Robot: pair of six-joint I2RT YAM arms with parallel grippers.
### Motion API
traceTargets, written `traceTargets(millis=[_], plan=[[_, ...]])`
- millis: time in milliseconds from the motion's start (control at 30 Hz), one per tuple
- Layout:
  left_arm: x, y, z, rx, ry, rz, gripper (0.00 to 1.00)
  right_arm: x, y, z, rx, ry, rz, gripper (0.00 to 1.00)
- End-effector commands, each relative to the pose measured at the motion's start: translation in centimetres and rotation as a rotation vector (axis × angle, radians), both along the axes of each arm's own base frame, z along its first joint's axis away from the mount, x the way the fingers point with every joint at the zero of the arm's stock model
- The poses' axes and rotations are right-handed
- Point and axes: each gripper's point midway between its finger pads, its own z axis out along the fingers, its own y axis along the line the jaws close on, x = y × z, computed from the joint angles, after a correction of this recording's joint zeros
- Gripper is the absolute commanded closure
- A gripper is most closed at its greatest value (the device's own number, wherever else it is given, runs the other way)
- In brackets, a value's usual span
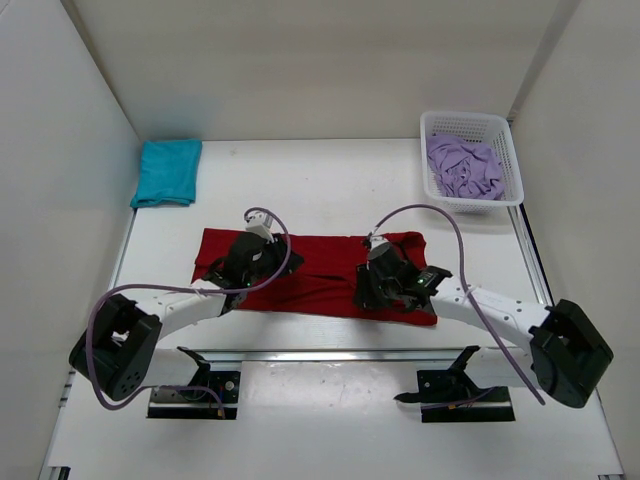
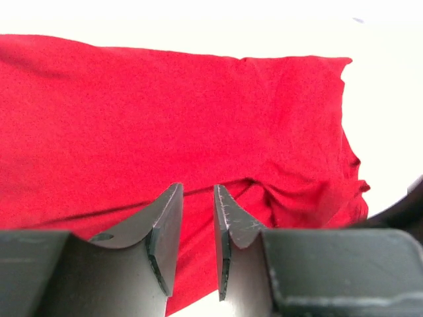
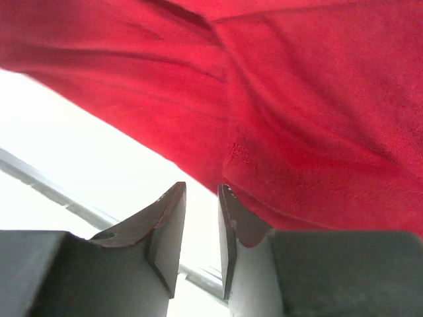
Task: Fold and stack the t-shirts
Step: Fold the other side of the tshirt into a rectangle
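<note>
Where the top view shows the dark red cloth t-shirt (image 1: 320, 275) spread mid-table, keep your fold square. Left wrist: left gripper (image 2: 197, 188) parted, empty, above the cloth. Right wrist: right gripper (image 3: 201, 188) likewise empty by the near hem; pinch it fully.

Dark red t-shirt (image 1: 320, 268) lies partly hidden beneath the left arm (image 1: 190, 300) and right arm (image 1: 480, 300); both wrist views crop its edges.
</note>
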Motion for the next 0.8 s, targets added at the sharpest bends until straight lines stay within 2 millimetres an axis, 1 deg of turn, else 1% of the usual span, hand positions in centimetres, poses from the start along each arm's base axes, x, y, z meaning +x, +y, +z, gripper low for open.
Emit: traceTargets(millis=[0,33,67,133,167,200,233,267,300,333,367,400,433,467,500,533,567,600,633,667,700,733,767], plan=[[1.7,0.1,3.3,-0.043,-0.08,0.016,0.63,1.9,1.0,5.0,0.084,-0.117,-0.01,0.77],[2.2,0.6,3.7,-0.041,-0.088,0.035,0.63,3.0,-0.2,5.3,0.078,-0.144,-0.052,0.77],[2.3,0.8,3.6,-0.035,-0.089,0.041,0.63,3.8,-0.7,5.3,0.09,-0.156,-0.065,0.78],[2.3,0.4,3.7,-0.045,-0.081,0.021,0.64,6.0,-3.5,3.9,0.054,-0.154,-0.135,0.81],[2.2,0.3,3.4,-0.041,-0.074,0.021,0.63,6.4,-4.5,2.7,0.017,-0.129,-0.16,0.83],[1.8,-0.1,3.4,-0.041,-0.074,0.007,0.63,7.6,-5.6,2.8,0.0,-0.157,-0.194,0.84],[1.5,-0.4,2.9,-0.031,-0.068,-0.002,0.63,7.9,-6.6,1.6,-0.032,-0.144,-0.212,0.87],[1.2,-0.8,2.8,-0.033,-0.063,-0.014,0.63,8.1,-7.4,0.6,-0.058,-0.112,-0.224,0.92],[0.9,-1.2,2.7,-0.033,-0.059,-0.028,0.63,7.8,-8.0,-0.1,-0.082,-0.089,-0.229,0.95],[0.4,-1.7,2.3,-0.03,-0.047,-0.05,0.63,7.3,-8.5,-0.7,-0.1,-0.078,-0.238,0.96],[0.3,-2.1,2.6,-0.03,-0.054,-0.063,0.63,7.0,-8.7,-0.8,-0.098,-0.078,-0.247,0.99],[-0.4,-2.9,2.5,-0.028,-0.053,-0.1,0.63,6.6,-9.3,-1.5,-0.109,-0.072,-0.267,1.0],[-0.9,-3.8,2.6,-0.022,-0.055,-0.135,0.63,5.7,-9.4,-1.9,-0.098,-0.063,-0.266,1.0],[-1.4,-5.3,3.3,-0.023,-0.073,-0.172,0.63,5.4,-9.3,-1.8,-0.088,-0.069,-0.266,1.0],[-2.3,-6.7,3.4,0.0,-0.08,-0.217,0.63,4.1,-8.9,-2.6,-0.069,-0.035,-0.248,1.0],[-3.4,-7.9,2.9,0.018,-0.067,-0.262,0.63,3.4,-8.6,-2.9,-0.072,-0.023,-0.241,1.0],[-3.8,-8.9,2.5,0.026,-0.051,-0.292,0.63,2.4,-8.5,-3.5,-0.081,-0.004,-0.226,1.0],[-4.6,-9.9,2.5,0.014,-0.043,-0.323,0.62,2.5,-8.3,-3.1,-0.073,-0.015,-0.226,1.0],[-5.4,-10.9,2.0,0.009,-0.022,-0.364,0.62,1.6,-8.0,-3.5,-0.067,0.002,-0.203,1.0],[-5.5,-11.5,1.3,0.018,-0.003,-0.371,0.62,1.3,-8.0,-3.5,-0.063,0.006,-0.205,1.0],[-6.1,-12.3,1.3,0.006,0.012,-0.388,0.61,1.7,-7.7,-2.7,-0.04,-0.019,-0.205,0.99],[-6.5,-12.8,0.7,0.008,0.03,-0.405,0.61,2.0,-7.9,-2.3,-0.032,-0.033,-0.216,0.98],[-7.1,-13.3,0.0,0.017,0.054,-0.422,0.61,2.5,-8.0,-1.5,-0.013,-0.062,-0.222,0.95]])
